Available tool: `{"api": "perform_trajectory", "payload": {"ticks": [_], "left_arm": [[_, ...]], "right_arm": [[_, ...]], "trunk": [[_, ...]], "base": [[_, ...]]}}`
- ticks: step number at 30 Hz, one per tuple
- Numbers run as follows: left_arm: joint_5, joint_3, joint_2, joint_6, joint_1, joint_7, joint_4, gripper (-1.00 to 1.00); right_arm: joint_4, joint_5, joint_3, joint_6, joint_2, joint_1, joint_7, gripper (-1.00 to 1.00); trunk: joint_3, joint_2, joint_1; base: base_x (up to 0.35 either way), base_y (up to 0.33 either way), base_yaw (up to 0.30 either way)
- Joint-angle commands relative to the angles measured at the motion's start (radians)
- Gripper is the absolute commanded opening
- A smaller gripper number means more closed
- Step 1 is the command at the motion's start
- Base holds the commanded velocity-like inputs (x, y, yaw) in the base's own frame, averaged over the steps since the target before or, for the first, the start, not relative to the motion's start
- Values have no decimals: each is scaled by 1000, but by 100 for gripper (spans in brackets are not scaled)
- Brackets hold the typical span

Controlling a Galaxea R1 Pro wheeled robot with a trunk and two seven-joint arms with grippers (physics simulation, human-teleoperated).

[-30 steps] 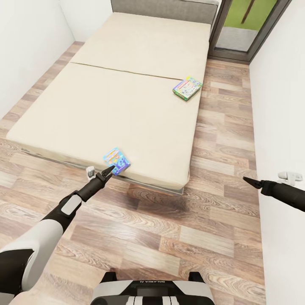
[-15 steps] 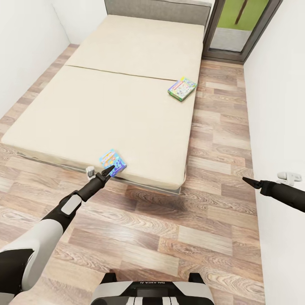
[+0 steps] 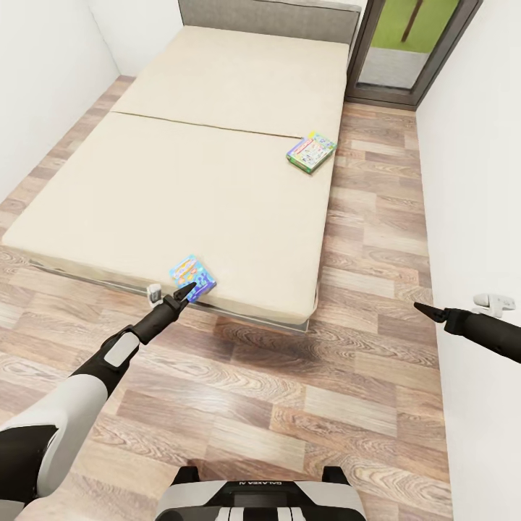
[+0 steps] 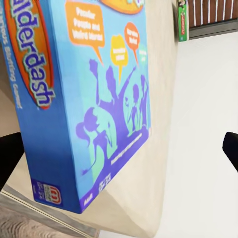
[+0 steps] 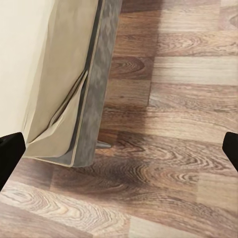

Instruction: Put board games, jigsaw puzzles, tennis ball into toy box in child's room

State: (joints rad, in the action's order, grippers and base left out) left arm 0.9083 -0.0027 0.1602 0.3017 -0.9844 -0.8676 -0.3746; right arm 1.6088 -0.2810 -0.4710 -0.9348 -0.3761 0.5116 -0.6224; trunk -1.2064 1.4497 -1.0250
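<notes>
A mostly blue board game (image 3: 193,274) lies at the near edge of the bed (image 3: 217,181). My left gripper (image 3: 184,291) hovers just in front of it, fingers open. In the left wrist view the blue box (image 4: 84,99) looms large, partly between the spread fingertips (image 4: 7,158), which are not touching it. A second board game (image 3: 311,151), green-edged and colourful, lies at the bed's right edge, seen edge-on (image 4: 182,20) in the left wrist view. My right gripper (image 3: 423,310) hangs open and empty over the floor beside the right wall.
The bed's near right corner (image 5: 59,124) and grey frame sit above the wood-plank floor (image 3: 289,391). White walls close in on both sides. A dark-framed window (image 3: 412,43) stands beyond the bed at the right. Open floor runs along the bed's right side.
The whole view shifted slightly between one second and half a second ago, so the camera moved. Since then nothing has visibly changed; both arms hold still.
</notes>
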Motion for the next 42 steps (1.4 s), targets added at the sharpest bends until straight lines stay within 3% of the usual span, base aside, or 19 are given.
{"api": "perform_trajectory", "payload": {"ticks": [1, 3, 4, 30, 31, 32, 42], "left_arm": [[7, 0, 0, 10, 0, -2, 0, 100], [7, 0, 0, 10, 0, -2, 0, 100], [7, 0, 0, 10, 0, -2, 0, -100], [5, 0, 1, -8, 1, -1, 0, -100], [9, -2, 7, -12, 7, -8, -2, -100], [11, -7, -3, -13, 11, -17, -22, -100], [12, -8, -4, -13, 13, -19, -26, -100]], "right_arm": [[0, 2, -1, -5, 0, 1, -5, 100], [0, 1, -1, -5, 0, 1, -5, 100], [0, 1, -1, -5, 0, 1, -5, 100], [0, 0, -1, -6, 2, 1, -6, 100], [0, 0, 1, -7, 13, 0, -7, 100], [0, 0, 1, -6, 40, 1, -5, 100], [0, 0, 2, -6, 49, 1, -6, 100]], "trunk": [[0, 0, 0], [0, 0, 0], [0, 0, 0], [0, 0, 0], [0, 0, 0], [0, 0, 0], [0, 0, 0]], "base": [[0, 0, -4], [0, 0, -3], [0, 0, -2], [0, 0, 0], [0, 0, 0], [0, 0, 0], [0, 0, 0]]}}
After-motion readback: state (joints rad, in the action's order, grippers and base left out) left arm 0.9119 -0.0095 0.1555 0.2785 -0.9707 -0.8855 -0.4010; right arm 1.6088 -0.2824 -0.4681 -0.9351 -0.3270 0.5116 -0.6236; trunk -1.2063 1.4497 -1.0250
